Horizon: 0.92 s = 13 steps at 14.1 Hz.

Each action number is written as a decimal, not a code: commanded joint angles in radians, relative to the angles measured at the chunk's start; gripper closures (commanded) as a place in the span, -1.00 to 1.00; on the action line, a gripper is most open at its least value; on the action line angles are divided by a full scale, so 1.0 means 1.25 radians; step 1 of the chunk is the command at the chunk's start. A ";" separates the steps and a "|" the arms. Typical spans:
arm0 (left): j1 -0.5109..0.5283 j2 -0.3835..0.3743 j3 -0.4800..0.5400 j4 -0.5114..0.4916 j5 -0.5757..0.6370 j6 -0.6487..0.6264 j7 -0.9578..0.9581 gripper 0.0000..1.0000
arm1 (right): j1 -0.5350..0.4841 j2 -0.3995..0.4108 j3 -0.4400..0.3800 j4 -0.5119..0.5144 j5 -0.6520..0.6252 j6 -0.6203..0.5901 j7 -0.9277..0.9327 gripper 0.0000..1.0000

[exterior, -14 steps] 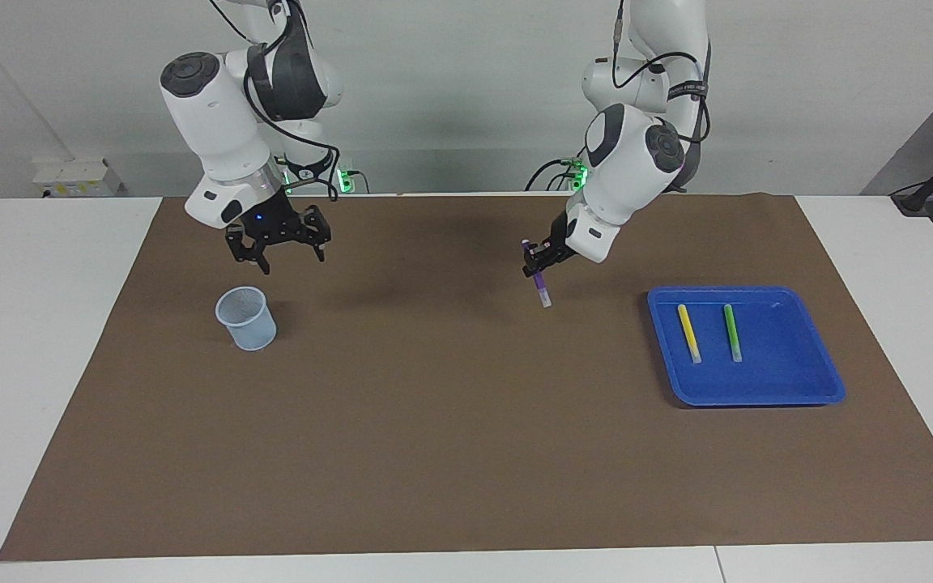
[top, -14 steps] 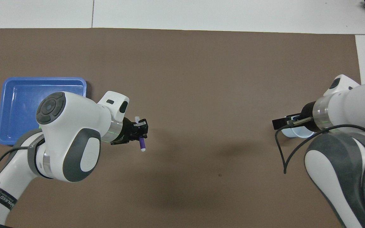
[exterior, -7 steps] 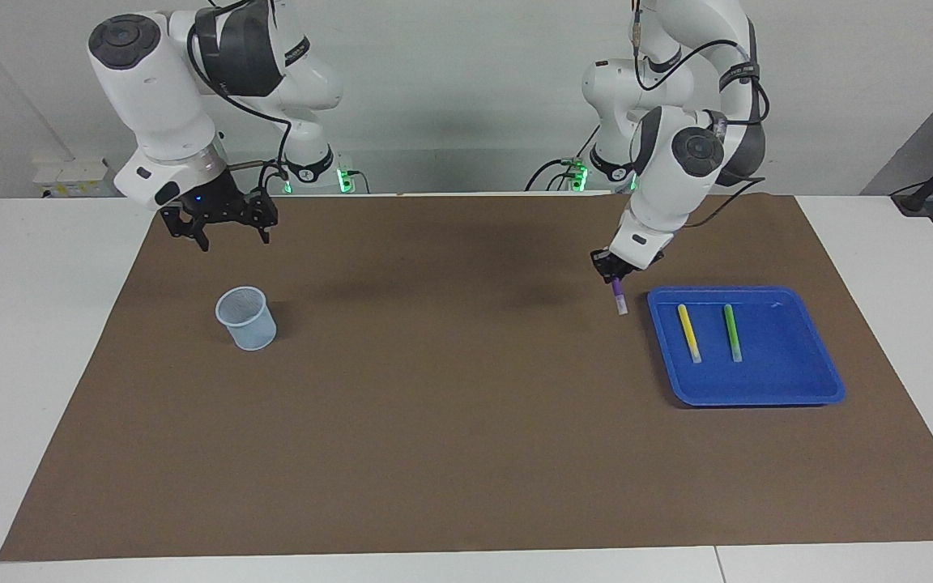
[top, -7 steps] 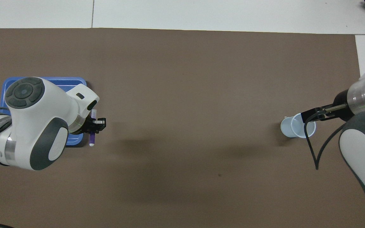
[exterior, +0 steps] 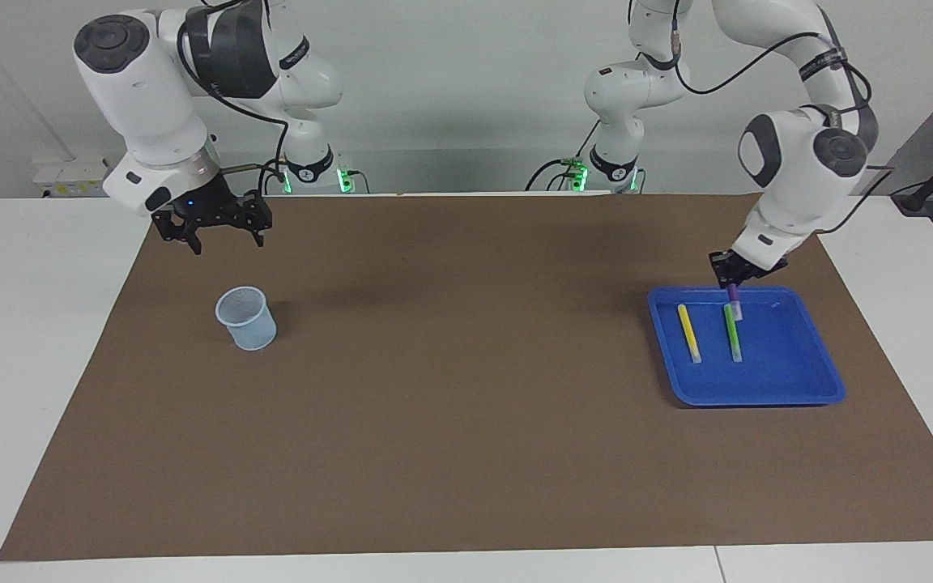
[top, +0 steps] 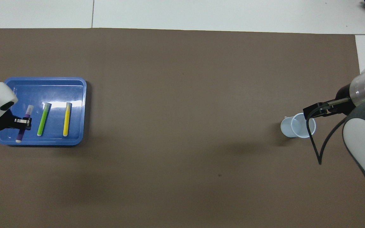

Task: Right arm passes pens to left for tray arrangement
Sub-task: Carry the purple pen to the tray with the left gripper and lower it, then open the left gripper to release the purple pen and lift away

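The blue tray point(exterior: 790, 380) lies at the left arm's end of the mat. A yellow pen point(exterior: 688, 333) and a green pen point(exterior: 733, 340) lie side by side in it. My left gripper point(exterior: 732, 279) is shut on the purple pen point(exterior: 734, 304) and holds it, tilted, low over the tray. In the overhead view the left gripper point(top: 22, 122) and purple pen point(top: 28, 113) are over the tray point(top: 62, 91), beside the green pen point(top: 44, 119), which lies next to the yellow pen point(top: 67, 119). My right gripper point(exterior: 211, 235) is open and empty, raised over the mat by the cup.
A small translucent pale-blue cup point(exterior: 247, 318) stands upright on the brown mat point(exterior: 450, 389) toward the right arm's end; it also shows in the overhead view point(top: 298, 126), partly under the right gripper point(top: 315, 110). White table surrounds the mat.
My left gripper has carried the purple pen from mid-mat, past the tray's edge, to over the tray. The right arm drew back from over the cup and now barely moves.
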 commanded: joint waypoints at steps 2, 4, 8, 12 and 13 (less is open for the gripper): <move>0.069 0.006 -0.012 -0.007 0.011 0.056 0.053 1.00 | 0.032 -0.026 -0.025 -0.057 0.001 0.037 0.007 -1.00; 0.087 0.019 -0.012 -0.007 0.014 0.071 0.061 1.00 | 0.043 -0.029 -0.044 -0.057 0.001 0.026 0.007 -1.00; 0.104 0.063 -0.012 -0.011 0.027 0.129 0.075 1.00 | 0.051 -0.052 -0.050 -0.081 0.001 0.025 0.006 -1.00; 0.106 0.122 -0.011 -0.024 0.027 0.211 0.076 1.00 | 0.047 -0.057 -0.050 -0.091 -0.001 0.026 0.002 -1.00; 0.106 0.132 -0.011 -0.028 0.027 0.231 0.075 1.00 | 0.047 -0.057 -0.053 -0.095 -0.001 0.034 0.001 -1.00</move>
